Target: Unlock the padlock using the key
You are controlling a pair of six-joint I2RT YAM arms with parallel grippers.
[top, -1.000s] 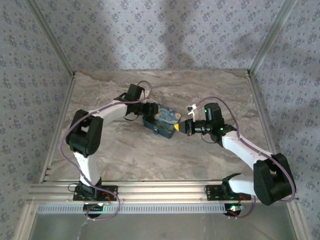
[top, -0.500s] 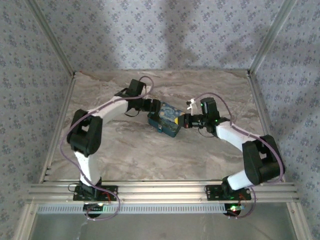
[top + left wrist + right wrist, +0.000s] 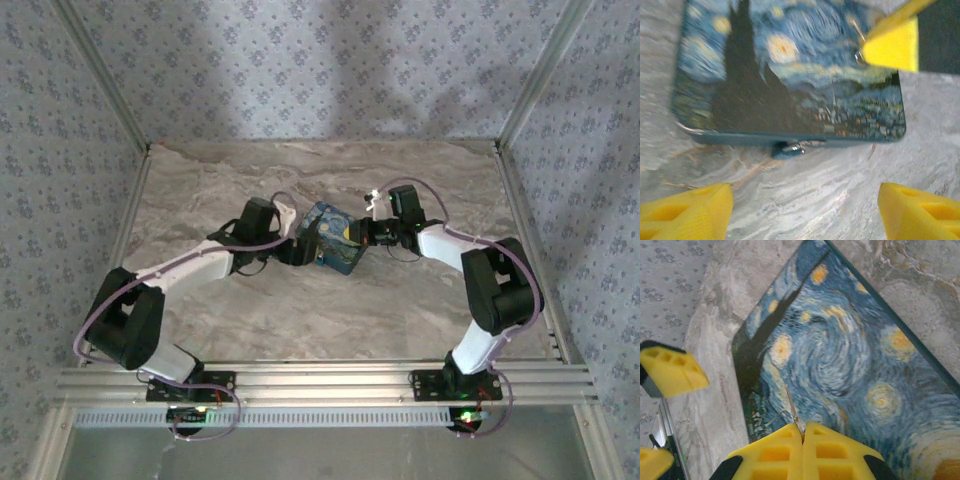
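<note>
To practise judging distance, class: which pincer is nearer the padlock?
Left. The right pincer, shut on the key, hangs over the printed face of the box; the left pincer is open, short of its edge, with table between.

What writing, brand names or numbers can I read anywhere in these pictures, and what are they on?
No text can be read anywhere.
The box carries a painted night sky with swirls and yellow stars, but no letters.
The key, pinched in the right gripper, is too thin and blurred to show any stamp.
The wallpaper repeats a small flower-like motif, not writing.
</note>
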